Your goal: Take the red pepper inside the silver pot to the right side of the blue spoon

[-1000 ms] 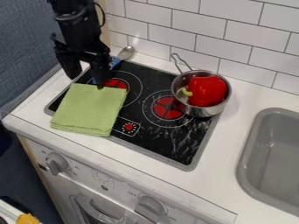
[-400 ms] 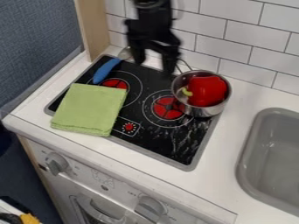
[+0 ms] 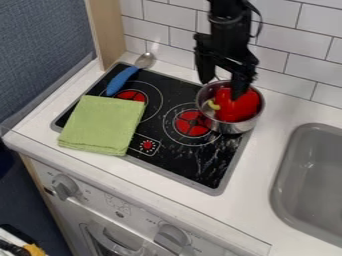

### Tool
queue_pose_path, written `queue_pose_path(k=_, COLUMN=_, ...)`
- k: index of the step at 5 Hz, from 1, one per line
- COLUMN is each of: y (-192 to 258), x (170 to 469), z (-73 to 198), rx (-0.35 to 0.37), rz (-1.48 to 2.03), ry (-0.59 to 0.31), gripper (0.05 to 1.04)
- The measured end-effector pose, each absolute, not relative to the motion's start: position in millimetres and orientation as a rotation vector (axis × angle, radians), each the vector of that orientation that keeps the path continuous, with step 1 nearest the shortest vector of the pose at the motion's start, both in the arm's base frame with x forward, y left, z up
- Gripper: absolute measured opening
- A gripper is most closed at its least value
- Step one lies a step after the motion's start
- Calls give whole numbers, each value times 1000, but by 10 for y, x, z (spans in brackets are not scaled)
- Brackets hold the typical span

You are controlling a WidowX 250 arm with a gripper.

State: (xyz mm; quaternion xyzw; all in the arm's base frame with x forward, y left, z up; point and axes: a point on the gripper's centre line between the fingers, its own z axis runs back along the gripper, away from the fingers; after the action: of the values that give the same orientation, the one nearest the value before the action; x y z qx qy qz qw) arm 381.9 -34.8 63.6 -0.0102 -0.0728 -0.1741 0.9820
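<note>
1. Now the black gripper [image 3: 222,90] is seen above the silver pot [image 3: 234,128], the arm being brought into view from the top edge.
2. Its two fingers are held apart, one seen at the pot's left rear, the other in front of the upper part of the red pepper [image 3: 239,110]; whether the pepper is touched cannot be told.
3. And the pepper? It is contained in the pot, its green stem [image 3: 214,105] pointed toward the view's left, its red top raised above the rim.
4. The pot is set at the rear right of the black cooktop [image 3: 194,172], just beside a red-centred burner [image 3: 192,123]; its wire handle is partly hidden behind the gripper.
5. Over on the left, the blue spoon [image 3: 122,80] is laid at a slant, well apart from the pot, its blue handle rested on the cooktop and its metal bowl pointed toward the tiled wall [image 3: 170,15].
6. Nearer the front, the left part of the cooktop is covered by a folded green cloth [image 3: 101,125].
7. Out to the right, a grey sink [image 3: 288,150] is set into the white counter [image 3: 267,200].
</note>
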Motion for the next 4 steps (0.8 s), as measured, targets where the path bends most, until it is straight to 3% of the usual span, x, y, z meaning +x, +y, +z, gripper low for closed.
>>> queue_pose_path(k=3, y=-417, x=3968, z=441, rx=-5, rz=-377, ry=-131, gripper=965)
queue_pose_path(k=4, y=-429, x=3968, z=447, rx=-12, rz=-381, ry=-133, gripper=821)
